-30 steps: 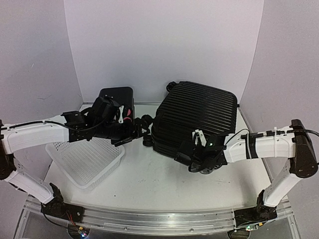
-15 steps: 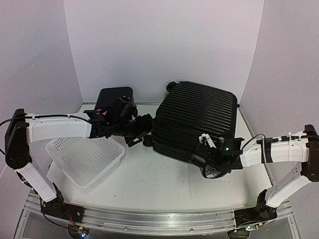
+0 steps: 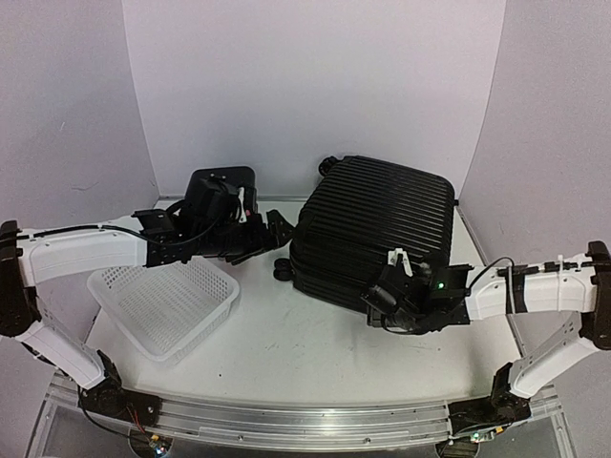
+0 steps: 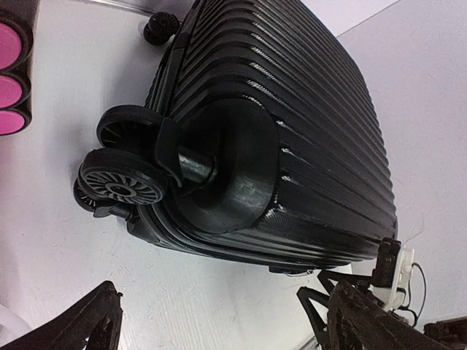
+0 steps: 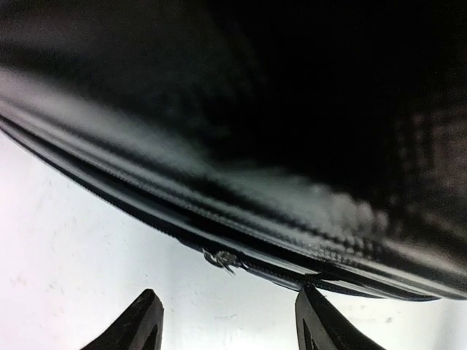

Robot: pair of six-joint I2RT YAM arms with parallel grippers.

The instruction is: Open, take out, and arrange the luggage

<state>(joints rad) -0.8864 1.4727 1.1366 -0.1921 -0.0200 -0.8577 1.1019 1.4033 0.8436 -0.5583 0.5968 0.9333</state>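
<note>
Top view: the large black ribbed hard-shell suitcase (image 3: 374,221) lies flat and closed on the white tabletop (image 3: 286,353), right of centre. I judge its long axis runs 9 to 3 o'clock, with the small black wheels (image 4: 120,182) at the 9 o'clock end.

The right gripper (image 5: 226,293) sits low at the case's 6 o'clock side, jaws wide and holding nothing. In the right wrist view, a small metal zip pull (image 5: 222,259) on the side seam sits at 12 o'clock from those jaws, just beyond the tips and not touched. The right arm is much the nearer to it, so I would start the opening there.

The left gripper (image 4: 208,292) hovers off the wheel corner, jaws also wide and empty, with the case at its 3 o'clock.

A small black box with pink round drawer fronts (image 4: 11,80) stands near the case at its 9 o'clock. A white mesh plastic basket (image 3: 162,305) sits at 8 o'clock, well apart. The box may crowd a lid swinging that way.
</note>
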